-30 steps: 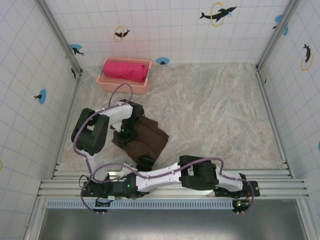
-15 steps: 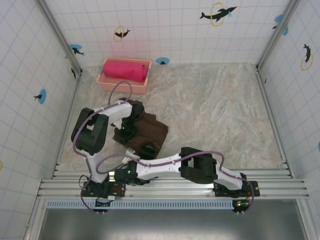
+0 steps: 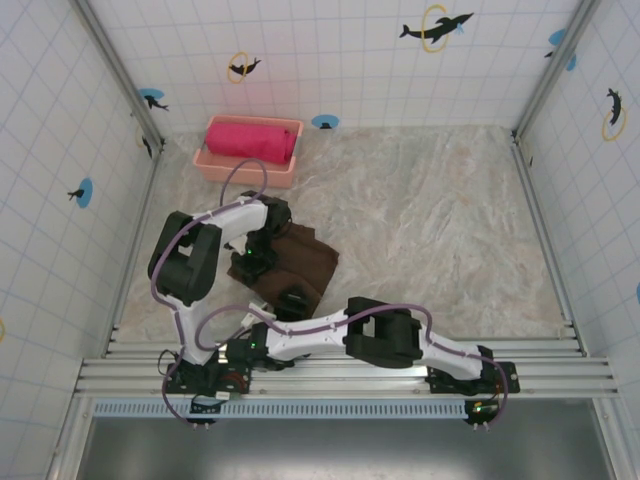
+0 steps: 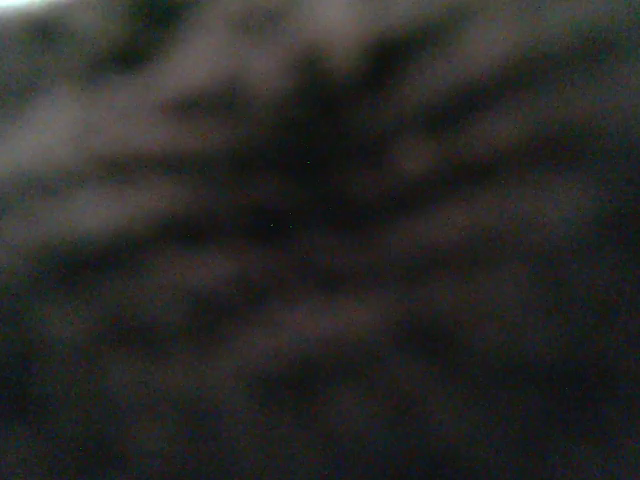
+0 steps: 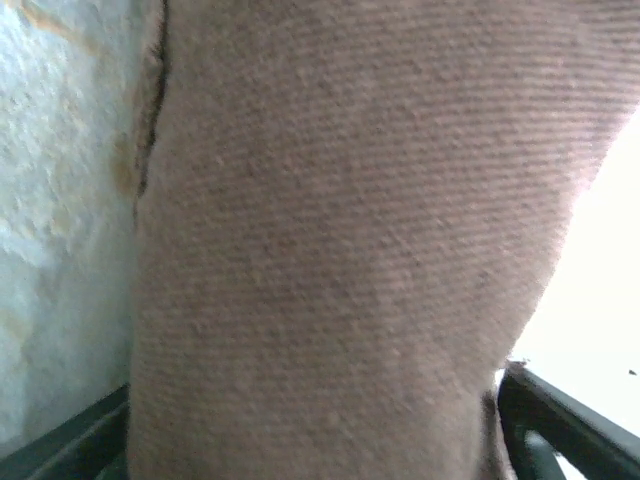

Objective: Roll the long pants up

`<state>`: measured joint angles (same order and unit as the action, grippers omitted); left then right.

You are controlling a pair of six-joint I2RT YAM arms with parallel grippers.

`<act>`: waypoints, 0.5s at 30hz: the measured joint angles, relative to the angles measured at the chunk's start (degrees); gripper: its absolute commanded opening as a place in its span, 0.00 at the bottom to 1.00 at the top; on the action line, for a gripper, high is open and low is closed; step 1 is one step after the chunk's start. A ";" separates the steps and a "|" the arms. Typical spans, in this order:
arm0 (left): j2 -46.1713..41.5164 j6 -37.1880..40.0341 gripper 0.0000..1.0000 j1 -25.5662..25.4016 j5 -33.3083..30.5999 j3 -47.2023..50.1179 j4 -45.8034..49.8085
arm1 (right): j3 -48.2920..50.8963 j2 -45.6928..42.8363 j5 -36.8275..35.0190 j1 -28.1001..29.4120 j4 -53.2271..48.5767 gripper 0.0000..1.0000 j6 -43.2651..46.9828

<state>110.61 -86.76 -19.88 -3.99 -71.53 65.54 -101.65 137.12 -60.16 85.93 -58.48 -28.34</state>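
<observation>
The long pants [image 3: 298, 262] lie as a bunched dark brown bundle on the marble table, left of centre. My left gripper [image 3: 254, 256] presses into the bundle's left edge. Its wrist view holds dark blurred cloth [image 4: 320, 240], with its fingers hidden. My right gripper [image 3: 293, 299] sits at the bundle's near edge. In the right wrist view, ribbed brown fabric [image 5: 340, 250] stands between the two dark fingers [image 5: 545, 420], which are spread far apart at the bottom corners.
A pink basket [image 3: 248, 163] with a bright pink rolled cloth [image 3: 251, 141] stands at the back left by the tiled wall. Bare marble table [image 3: 440, 220] stretches to the right. The metal rail [image 3: 350, 375] runs along the near edge.
The right gripper has pushed farther away from the near edge into the bundle. The pants have bunched up smaller, and the left gripper shifted slightly away from the near edge with them.
</observation>
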 measured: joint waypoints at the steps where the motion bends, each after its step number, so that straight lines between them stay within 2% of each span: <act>1: -0.31 0.02 0.00 0.00 0.00 0.33 -0.33 | -0.04 0.50 -0.17 -0.13 0.52 0.23 0.00; 2: -0.70 0.04 0.00 0.00 0.00 0.72 -0.68 | -0.07 0.94 0.22 -0.33 1.14 0.05 0.07; 3: -1.25 0.04 0.00 0.00 -0.04 1.33 -1.40 | -0.02 1.46 0.20 -0.57 1.90 0.00 0.13; 7: -3.82 0.72 0.00 0.00 -0.72 3.61 -5.40 | 1.55 1.49 -1.14 -1.79 5.05 0.00 1.60; 8: -4.48 1.27 0.04 0.00 -0.90 4.09 -6.69 | 2.67 1.09 -1.53 -2.12 6.38 0.00 2.27; 11: -6.64 4.15 0.66 -0.09 -0.94 5.68 -11.87 | 6.78 -1.29 -1.31 -3.58 11.15 0.00 5.07; 12: -7.76 5.86 0.82 -0.07 -0.85 6.45 -14.08 | 8.24 -2.36 -0.57 -4.35 12.37 0.00 6.01; 13: -8.96 7.58 0.94 0.02 -0.83 7.21 -16.09 | 9.49 -3.30 0.15 -5.20 13.18 0.00 6.84; 15: -11.78 11.67 0.97 0.72 -0.81 8.31 -20.02 | 11.58 -5.14 1.86 -7.26 14.60 0.00 8.37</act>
<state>98.83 -75.09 -19.16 -4.80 -63.22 45.52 -90.06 131.98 -58.30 78.67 -43.88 -19.97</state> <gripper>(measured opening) 0.885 0.254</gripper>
